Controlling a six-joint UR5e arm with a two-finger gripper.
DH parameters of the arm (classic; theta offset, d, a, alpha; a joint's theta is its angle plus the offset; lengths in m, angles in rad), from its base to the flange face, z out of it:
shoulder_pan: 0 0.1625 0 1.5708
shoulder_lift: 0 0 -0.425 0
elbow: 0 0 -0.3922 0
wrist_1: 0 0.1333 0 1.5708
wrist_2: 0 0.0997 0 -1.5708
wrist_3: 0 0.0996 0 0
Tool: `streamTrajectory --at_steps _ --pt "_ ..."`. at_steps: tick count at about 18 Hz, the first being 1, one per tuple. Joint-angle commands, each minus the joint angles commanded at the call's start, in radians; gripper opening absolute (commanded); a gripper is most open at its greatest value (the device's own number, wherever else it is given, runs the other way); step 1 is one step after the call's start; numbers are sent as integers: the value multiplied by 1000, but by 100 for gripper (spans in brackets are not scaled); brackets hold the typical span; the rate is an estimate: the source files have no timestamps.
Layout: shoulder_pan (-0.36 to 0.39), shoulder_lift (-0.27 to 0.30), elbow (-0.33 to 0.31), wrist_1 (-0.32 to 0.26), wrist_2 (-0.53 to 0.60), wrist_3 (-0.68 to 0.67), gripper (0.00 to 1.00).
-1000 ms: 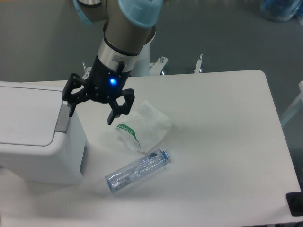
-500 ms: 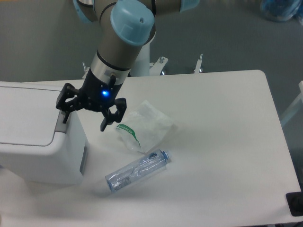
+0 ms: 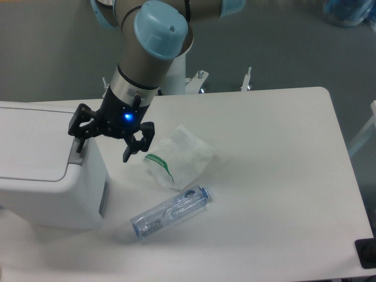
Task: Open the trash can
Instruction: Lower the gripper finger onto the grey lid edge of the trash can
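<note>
The trash can (image 3: 44, 170) is a large white boxy bin at the left edge of the table, its flat lid down. Its grey push tab (image 3: 76, 154) sits at the lid's right edge. My gripper (image 3: 103, 148) is open, black, with a blue light on its body. Its left finger (image 3: 77, 134) hangs right over the grey tab, at or just above it. Its right finger (image 3: 130, 150) hangs over the table to the right of the can. The jaws hold nothing.
A crumpled clear plastic bag with a green label (image 3: 178, 157) lies right of the gripper. A clear plastic bottle (image 3: 170, 212) lies on its side below it. The white table (image 3: 282, 176) extends right. A black object (image 3: 365, 254) sits at the lower right corner.
The gripper has moved left and slightly down, from over the table beside the can to its left finger over the grey tab. In the last half second it barely moved.
</note>
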Motion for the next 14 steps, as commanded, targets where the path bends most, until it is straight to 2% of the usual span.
streamTrajectory --at_steps 14 --pt "-2 2 -23 6 2 2 100"
